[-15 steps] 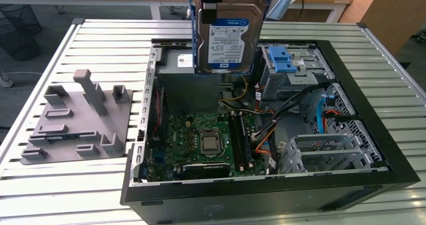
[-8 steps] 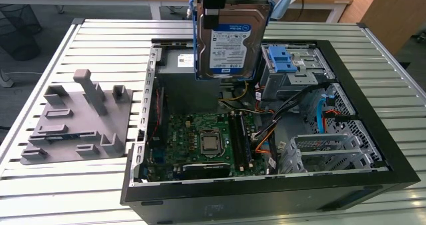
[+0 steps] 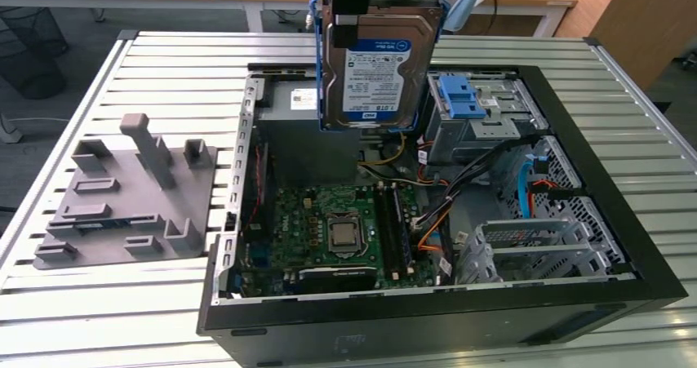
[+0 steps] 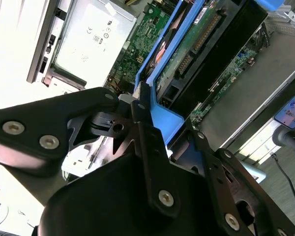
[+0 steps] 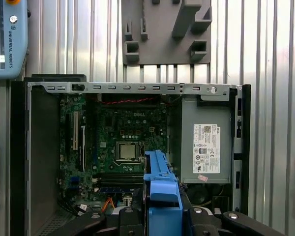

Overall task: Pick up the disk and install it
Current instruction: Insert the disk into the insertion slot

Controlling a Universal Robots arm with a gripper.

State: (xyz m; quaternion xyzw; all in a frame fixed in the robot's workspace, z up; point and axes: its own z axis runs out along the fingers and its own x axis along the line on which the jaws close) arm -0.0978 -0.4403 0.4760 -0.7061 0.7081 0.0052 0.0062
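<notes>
The disk (image 3: pixel 376 66), a silver hard drive with a white-and-blue label in blue carrier rails, hangs upright above the open computer case (image 3: pixel 610 246), over its far middle. My gripper (image 3: pixel 351 25) comes down from above and is shut on the disk's upper end. In the second wrist view the black fingers (image 4: pixel 140 105) clamp the blue carrier end (image 4: pixel 162 120), and the disk's green circuit side (image 4: pixel 196 39) runs away from them. In the first wrist view my gripper (image 5: pixel 162 219) holds the blue carrier end (image 5: pixel 162 184) above the motherboard (image 5: pixel 128 142).
A metal drive cage with a blue latch (image 3: pixel 463 99) sits at the case's front on the exterior view's right. The grey power-supply box (image 5: pixel 206 147) lies beside the motherboard (image 3: pixel 338 229). A grey fixture (image 3: pixel 120 197) stands on the slatted table (image 3: pixel 163 319) left of the case.
</notes>
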